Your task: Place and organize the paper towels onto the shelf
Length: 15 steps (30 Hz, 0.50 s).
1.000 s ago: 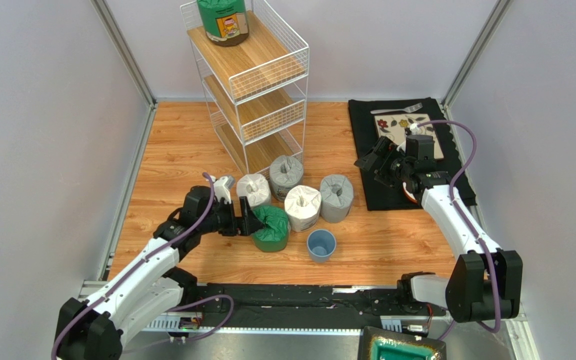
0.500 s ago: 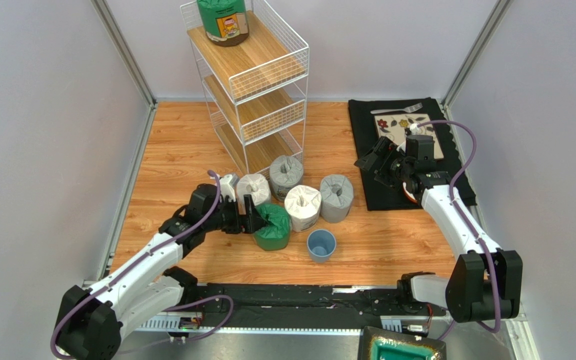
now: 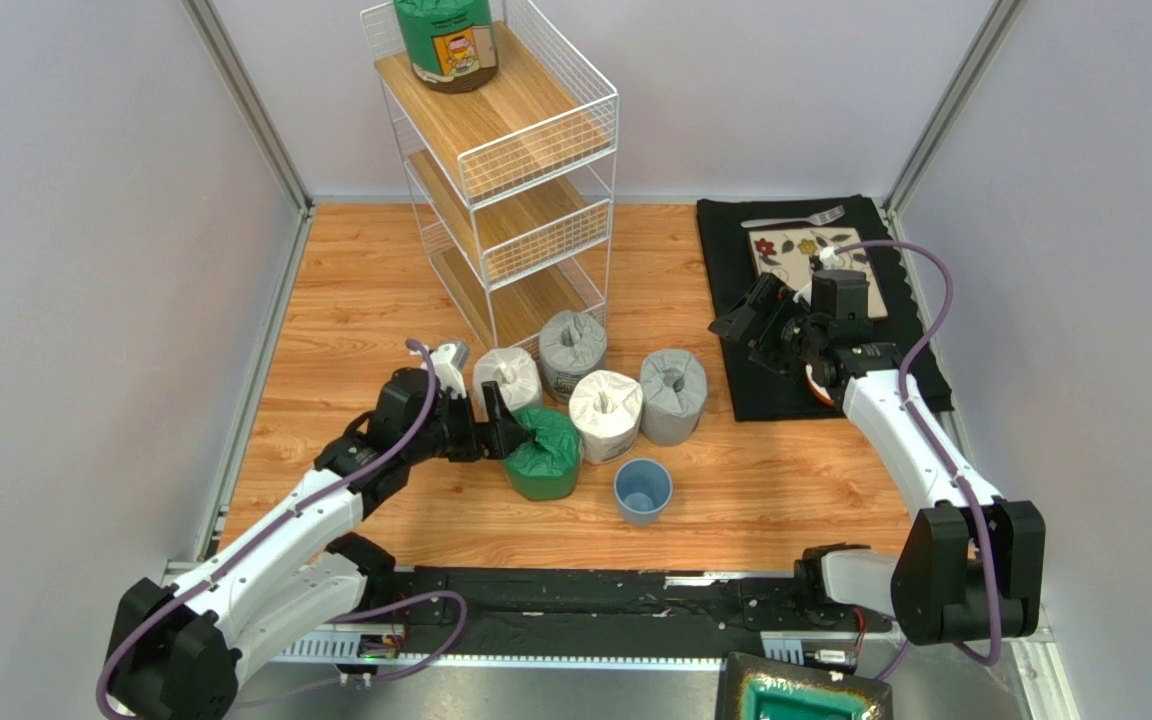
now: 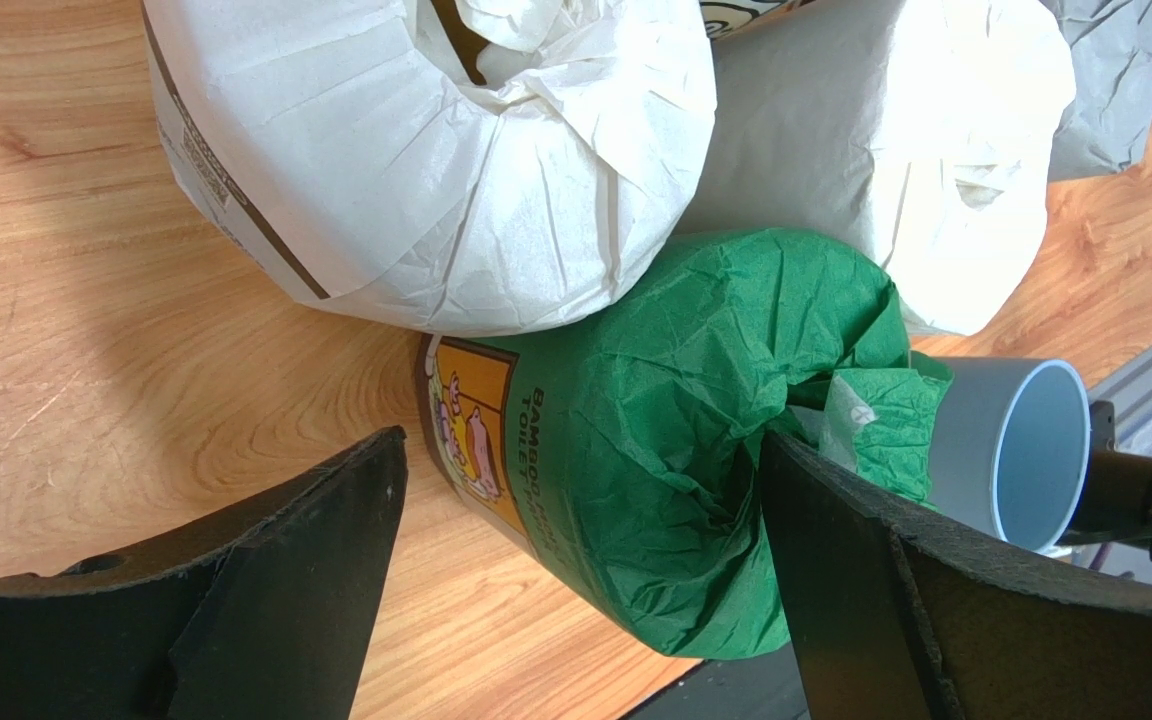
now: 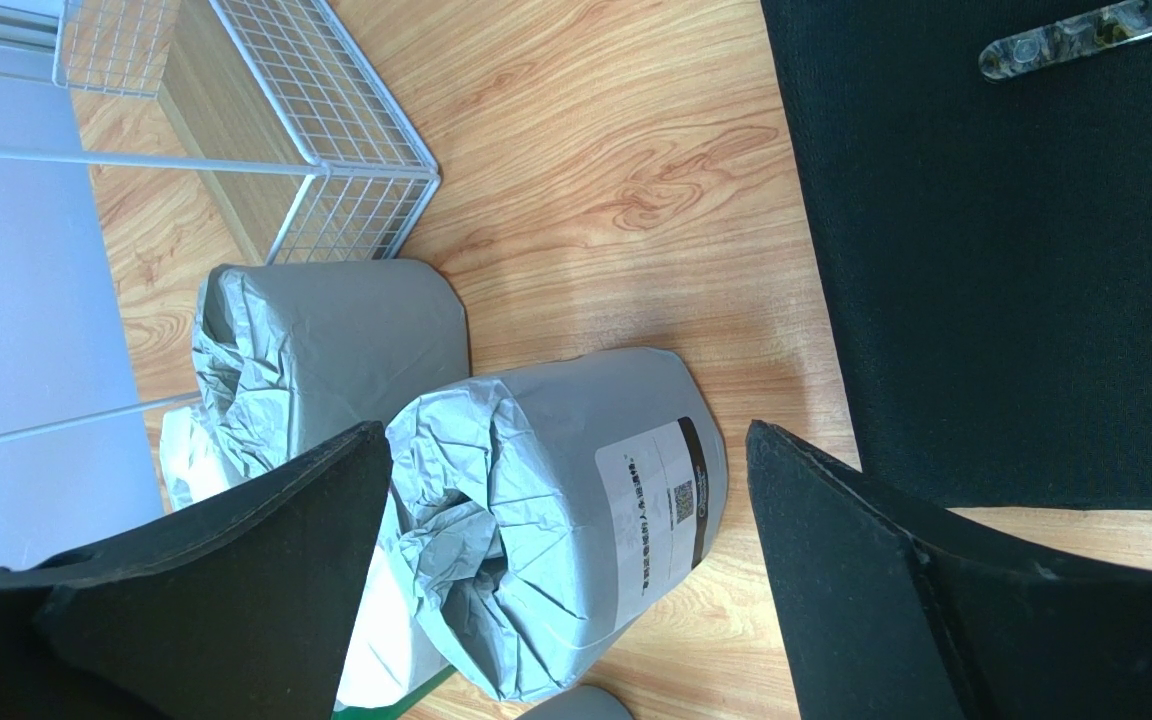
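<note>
A green roll [image 3: 543, 455] stands on the table; in the left wrist view [image 4: 642, 435] it lies between my open left gripper's [image 4: 582, 450] jaws, one finger [image 4: 898, 585] touching its gathered top, the other apart from its base. My left gripper [image 3: 512, 432] is at its left side. Two white rolls [image 3: 509, 378] [image 3: 605, 414] and two grey rolls [image 3: 573, 350] [image 3: 674, 395] stand behind it. A second green roll [image 3: 447, 42] stands on the top tier of the shelf [image 3: 537, 158]. My right gripper [image 3: 755, 323] is open to the right of the grey rolls [image 5: 567, 510].
A small blue cup [image 3: 642, 489] stands just right of the green roll. A black mat [image 3: 755, 248] with a floral plate [image 3: 800, 258] and a fork lies at the right. The shelf's lower corner [image 5: 357, 195] is close to the left grey roll [image 5: 327, 353].
My left gripper has barely moved and is still round the green roll on the table. The right arm has not moved.
</note>
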### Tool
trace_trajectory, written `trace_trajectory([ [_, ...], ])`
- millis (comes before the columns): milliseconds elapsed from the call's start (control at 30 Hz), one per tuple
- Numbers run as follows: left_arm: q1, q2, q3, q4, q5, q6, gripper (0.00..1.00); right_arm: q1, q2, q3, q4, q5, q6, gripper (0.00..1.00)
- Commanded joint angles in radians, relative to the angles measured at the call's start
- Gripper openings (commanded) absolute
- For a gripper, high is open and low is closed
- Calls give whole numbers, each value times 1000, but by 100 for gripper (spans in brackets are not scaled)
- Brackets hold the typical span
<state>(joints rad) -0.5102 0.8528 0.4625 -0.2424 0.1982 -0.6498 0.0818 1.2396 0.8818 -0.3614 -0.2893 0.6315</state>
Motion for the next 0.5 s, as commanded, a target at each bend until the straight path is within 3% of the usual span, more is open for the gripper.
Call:
trace_trajectory([
  [0,-7,6,31,38,-26,-13,95,4,-22,9,4,1,-7,92],
  [333,-44,48,33,57,-34,-14,94,3,-17,6,-2,9,-13,92],
  [467,-53,52,31,55,-46,-13,86,4,-14,3,-1,10,-13,92],
])
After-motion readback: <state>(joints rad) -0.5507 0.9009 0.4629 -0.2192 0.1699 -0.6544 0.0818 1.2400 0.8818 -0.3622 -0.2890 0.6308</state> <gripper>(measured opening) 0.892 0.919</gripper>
